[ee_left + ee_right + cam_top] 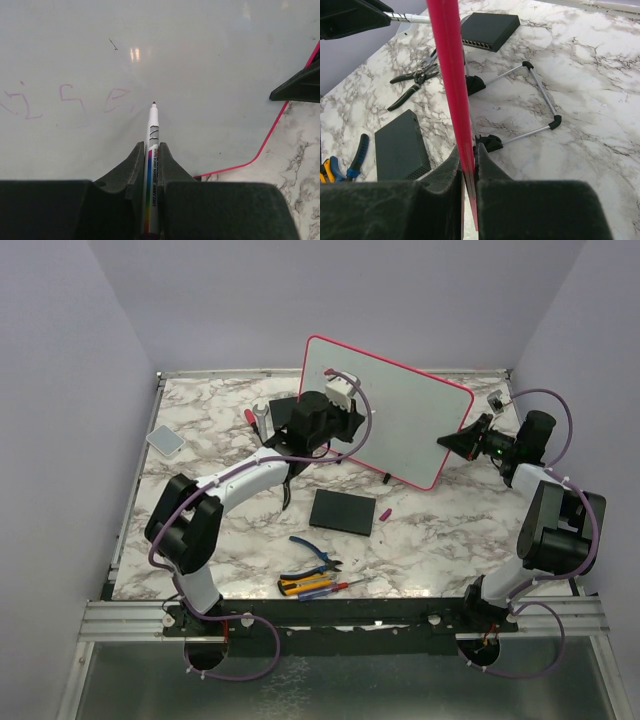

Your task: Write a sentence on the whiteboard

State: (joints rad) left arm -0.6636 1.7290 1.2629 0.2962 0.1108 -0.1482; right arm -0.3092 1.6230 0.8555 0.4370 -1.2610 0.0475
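Note:
The whiteboard [405, 410], pale with a pink-red frame, stands tilted at the back of the table. My left gripper [345, 412] [151, 146] is shut on a white marker [152, 132]. The marker's red tip points at the board's surface [200, 60], just right of the sentence [70, 100], which shows as faint pink letters. I cannot tell whether the tip touches the board. My right gripper [452, 440] [468, 156] is shut on the board's red frame [451, 75] at its right edge. It also shows as a dark shape [300, 86] in the left wrist view.
A flat black slab [342, 511] [400, 145] lies in front of the board. A pink cap [385, 512] lies beside it. Pliers [318, 555] and screwdrivers [315, 586] lie near the front edge. A grey pad [165, 439] sits at the left, and a wire stand [540, 100] is behind the board.

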